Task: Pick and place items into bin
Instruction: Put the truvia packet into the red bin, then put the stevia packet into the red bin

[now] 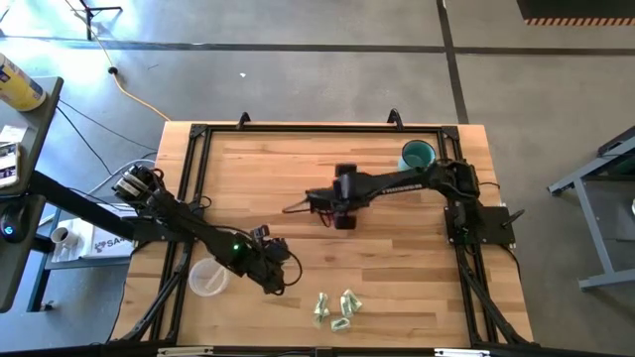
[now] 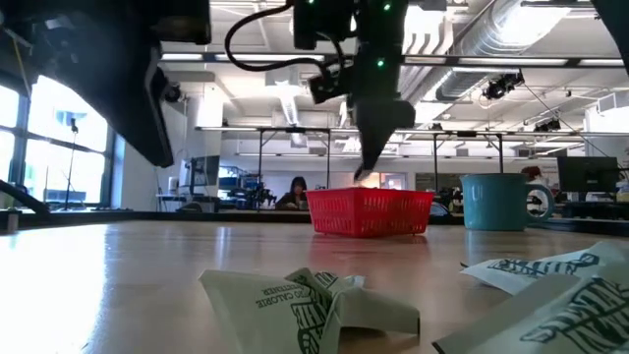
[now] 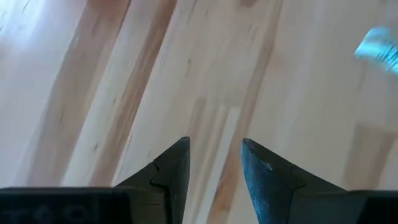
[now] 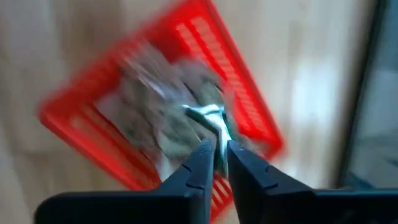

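The red basket stands on the table's middle and holds several crinkled wrapped pieces; in the low view it rests on its base. My right gripper hangs right above it, shut on one silvery-green piece; in the high view the gripper hides most of the basket. Several more pale green pieces lie near the table's front edge. My left gripper is open and empty over bare wood, left of those pieces. My right gripper pinches the wrapped piece between its two fingertips, coming from above and pointing down. The piece's crinkled end sticks out past the fingertips. It is lifted clear, over the basket's inside.
A teal mug stands at the far right corner. A clear plastic cup stands beside my left arm near the front left. One piece shows at the edge of the left wrist view. A black frame rims the table.
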